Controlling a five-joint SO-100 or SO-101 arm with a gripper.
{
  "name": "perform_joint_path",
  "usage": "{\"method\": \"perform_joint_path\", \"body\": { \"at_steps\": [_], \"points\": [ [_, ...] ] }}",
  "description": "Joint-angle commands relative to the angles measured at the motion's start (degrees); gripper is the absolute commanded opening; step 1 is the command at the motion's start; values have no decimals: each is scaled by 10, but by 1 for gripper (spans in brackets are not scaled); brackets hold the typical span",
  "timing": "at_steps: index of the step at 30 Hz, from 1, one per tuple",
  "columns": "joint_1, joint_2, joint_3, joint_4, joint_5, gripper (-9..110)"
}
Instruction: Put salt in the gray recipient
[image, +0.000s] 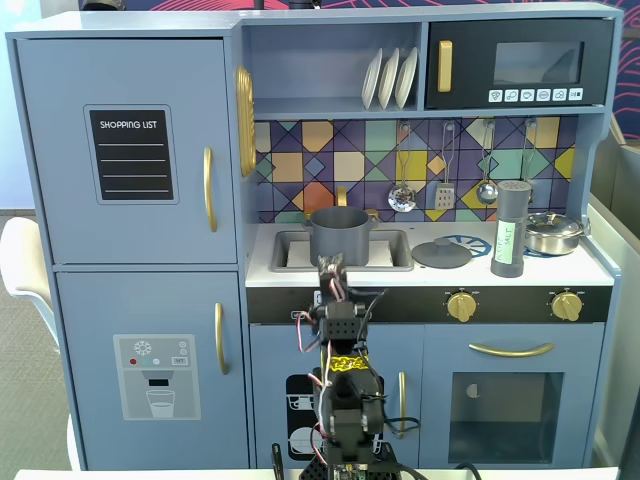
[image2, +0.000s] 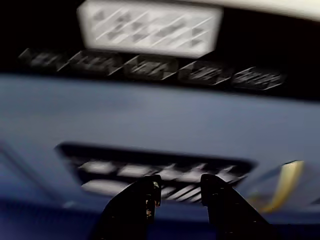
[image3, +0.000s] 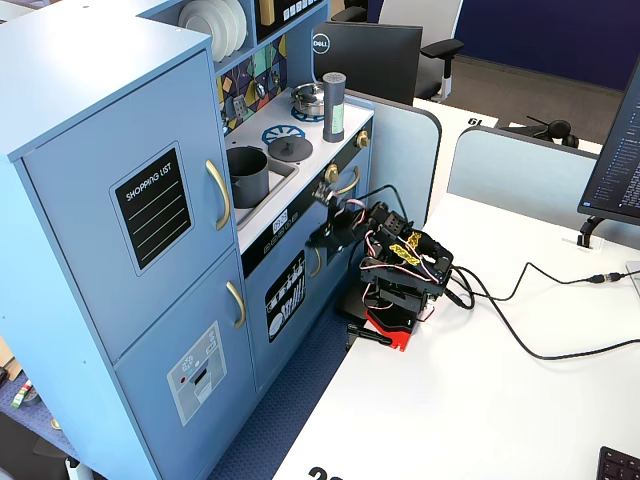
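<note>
Fingers (image2: 145, 197) of the gripper (image: 331, 268) stand slightly parted, holding nothing. Salt shaker (image: 511, 228) stands upright, well right of them in a fixed view; gray pot (image: 339, 234) just beyond, waiting in the sink.

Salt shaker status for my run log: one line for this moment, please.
salt shaker: upright on counter, untouched | gray pot: in sink | pincer: open, empty, facing kitchen front

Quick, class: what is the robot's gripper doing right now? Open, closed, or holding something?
Gripper: open and empty, a clear gap between its two black fingers in the wrist view; the tall slim gray salt shaker stands untouched on the counter.
</note>
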Motion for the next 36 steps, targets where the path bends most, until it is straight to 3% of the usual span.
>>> {"method": "perform_joint_path", "body": {
  "at_steps": [1,8,14,18,36],
  "points": [
    [-43,14,62,2,33,0],
    [-21,15,167,-3,-3,0],
    [13,16,167,72,-39,4],
    [18,16,167,103,4,4],
    [30,16,167,108,-15,5]
  ]
}}
